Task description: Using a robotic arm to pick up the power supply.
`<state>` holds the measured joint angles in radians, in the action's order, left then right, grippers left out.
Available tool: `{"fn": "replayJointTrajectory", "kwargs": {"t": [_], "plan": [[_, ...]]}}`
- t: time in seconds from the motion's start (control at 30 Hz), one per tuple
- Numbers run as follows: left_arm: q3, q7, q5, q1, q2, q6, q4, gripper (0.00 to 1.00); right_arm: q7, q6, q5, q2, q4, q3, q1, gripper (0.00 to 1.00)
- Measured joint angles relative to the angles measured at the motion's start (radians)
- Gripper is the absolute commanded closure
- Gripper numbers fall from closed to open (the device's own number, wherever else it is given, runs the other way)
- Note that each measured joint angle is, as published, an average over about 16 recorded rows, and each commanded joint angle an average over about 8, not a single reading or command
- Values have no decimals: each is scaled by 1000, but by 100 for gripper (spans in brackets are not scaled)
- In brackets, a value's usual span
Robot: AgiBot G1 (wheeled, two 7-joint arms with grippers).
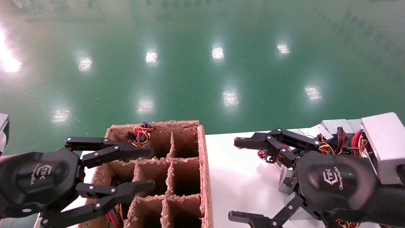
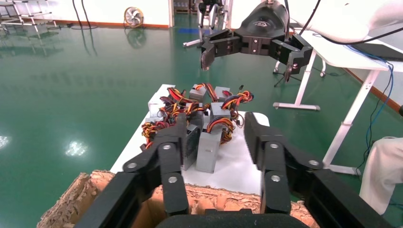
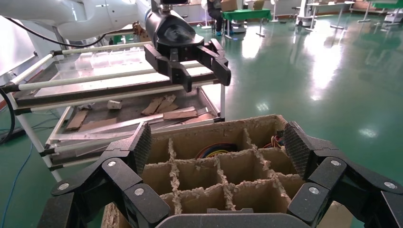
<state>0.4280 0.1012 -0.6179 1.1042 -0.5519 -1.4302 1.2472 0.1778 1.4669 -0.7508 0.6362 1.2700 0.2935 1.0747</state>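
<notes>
Several silver-grey power supplies (image 1: 332, 128) with red, yellow and black wire bundles lie heaped at the right of the white table (image 1: 246, 180). In the left wrist view the heap (image 2: 199, 111) has one box standing on end (image 2: 208, 151). My right gripper (image 1: 234, 180) hangs open above the table beside the heap, over a vented box (image 1: 286, 181), holding nothing. My left gripper (image 1: 151, 167) is partly closed and empty above the cardboard divider box (image 1: 202, 164). Each wrist view shows the other gripper farther off: the right gripper (image 2: 251, 59) and the left gripper (image 3: 205, 78).
The divider box (image 3: 214, 166) has several cells; coloured wires show in a far cell (image 1: 142, 131) and a near-left cell (image 1: 114, 209). Green floor surrounds the table. A metal rack with cardboard scraps (image 3: 119, 109) stands to the left of the box. Another white table (image 2: 332, 52) is nearby.
</notes>
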Motion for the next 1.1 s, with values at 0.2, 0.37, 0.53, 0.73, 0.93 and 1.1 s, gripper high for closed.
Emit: {"fn": "replayJointTrajectory", "kwargs": {"t": [0.2, 0.37, 0.53, 0.73, 0.93, 1.1], "plan": [[0, 0, 0, 0, 0, 0, 0, 100, -19, -63, -66, 67, -37, 32, 16, 0], [0, 0, 0, 0, 0, 0, 0, 100, -40, -142, -159, 163, -96, 79, 52, 0], [0, 0, 0, 0, 0, 0, 0, 100, -67, -211, -255, 277, -183, 133, 110, 0], [0, 0, 0, 0, 0, 0, 0, 100, -114, -270, -356, 425, -324, 196, 200, 2], [0, 0, 0, 0, 0, 0, 0, 100, -182, -302, -430, 557, -488, 243, 299, 39], [0, 0, 0, 0, 0, 0, 0, 100, -245, -322, -473, 643, -620, 275, 370, 86]]}}
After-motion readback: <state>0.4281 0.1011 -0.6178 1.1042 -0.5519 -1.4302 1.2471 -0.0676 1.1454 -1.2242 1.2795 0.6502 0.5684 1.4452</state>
